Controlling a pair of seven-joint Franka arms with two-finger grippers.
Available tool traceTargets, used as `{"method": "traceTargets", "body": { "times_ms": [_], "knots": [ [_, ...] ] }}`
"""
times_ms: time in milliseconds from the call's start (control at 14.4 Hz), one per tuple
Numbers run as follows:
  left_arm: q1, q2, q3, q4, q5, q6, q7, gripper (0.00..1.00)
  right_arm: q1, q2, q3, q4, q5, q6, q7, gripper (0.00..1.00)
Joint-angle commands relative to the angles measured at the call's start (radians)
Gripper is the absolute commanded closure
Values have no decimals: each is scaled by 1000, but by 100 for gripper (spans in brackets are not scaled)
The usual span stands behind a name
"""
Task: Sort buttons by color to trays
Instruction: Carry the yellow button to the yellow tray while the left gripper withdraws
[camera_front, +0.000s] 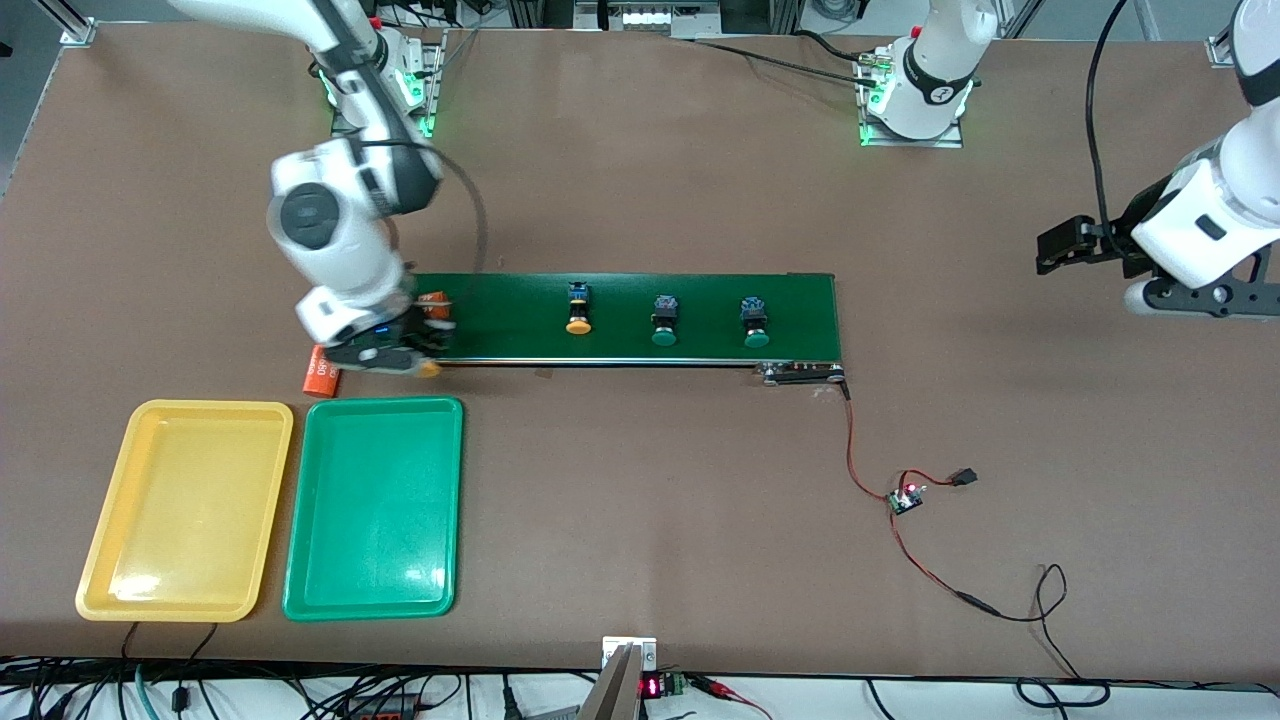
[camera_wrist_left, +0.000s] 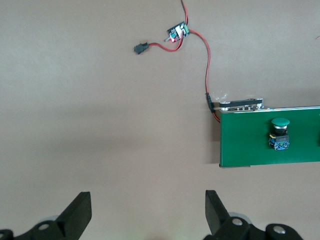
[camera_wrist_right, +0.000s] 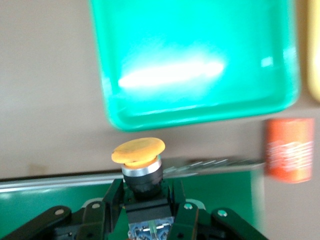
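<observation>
Nearest the front camera lie the yellow tray (camera_front: 185, 510) and the green tray (camera_front: 373, 508), set side by side and just apart, toward the right arm's end of the table. Both are seen bare inside.

The right gripper (camera_front: 400, 352) is at the conveyor belt (camera_front: 640, 318) end nearest the trays, its fingers (camera_wrist_right: 112, 200) closed on the black body of a held orange-yellow button (camera_wrist_right: 138, 152). In the front view that button is almost wholly hidden by the wrist; only a sliver of its cap shows at the belt's edge. It is lifted off the belt. Two orange cylinders are partly covered by the same wrist: one on the table (camera_front: 322, 372) between belt and trays, one (camera_front: 433, 299) on the belt.

Three more buttons are laid along the belt, caps toward the front camera: an orange-yellow button (camera_front: 578, 308), a middle green button (camera_front: 664, 321) and an end green button (camera_front: 754, 321), well apart from each other.

The left gripper (camera_wrist_left: 148, 212) is held over bare table (camera_front: 640, 150) off the belt's other end, waiting, its fingers wide apart with nothing between them; its arm is cut off at the front view's edge. A small circuit board (camera_front: 906, 497) with red wires lies near that end of the belt.
</observation>
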Motion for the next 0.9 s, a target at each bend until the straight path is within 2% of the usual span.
{"method": "traceTargets", "body": {
  "times_ms": [0,69,208,277,693,831],
  "knots": [
    [11,-83,6,-100,17,63,29,0,-65,-10,-67,54,-8,-70,-182,100],
    [14,-106,4,-138,18,106,28,0,-77,-7,-105,65,0,-68,-257,100],
    [16,-108,-4,-134,20,108,25,0,-99,16,-179,102,4,-68,-389,100],
    [16,-108,-10,-134,21,108,25,0,-126,36,-194,125,4,-67,-432,100],
    [16,-106,-11,-132,32,100,20,0,-318,234,-194,294,16,-41,-630,100],
    [10,-108,-16,-131,32,96,20,0,-329,281,-193,330,30,-35,-650,100]
  ]
}}
